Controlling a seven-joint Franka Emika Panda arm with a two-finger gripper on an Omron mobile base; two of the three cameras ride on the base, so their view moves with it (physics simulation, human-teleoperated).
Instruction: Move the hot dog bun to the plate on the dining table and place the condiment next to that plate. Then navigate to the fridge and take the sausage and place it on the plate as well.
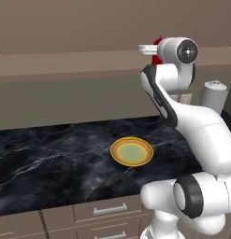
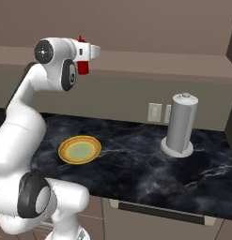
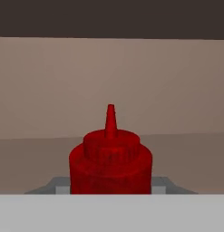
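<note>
The gripper [image 3: 111, 190] clamps a glossy red condiment bottle [image 3: 110, 163], cone-tipped and ribbed, above the black marbled counter [image 2: 136, 164] with its round yellow plate [image 2: 80, 150].

A black marble bench [image 2: 136, 164] carries a grey paper towel holder [image 2: 181, 124]. It stands upright near the back edge of the bench, toward the right end. On the wall just behind it there are two pale wall outlets [image 2: 155, 112], side by side, and the holder hides part of one. Under the front edge of the bench are brown drawers [image 1: 107, 210] with light metal handles. A tan ledge [image 1: 65, 65] runs along the wall above the bench.
</note>
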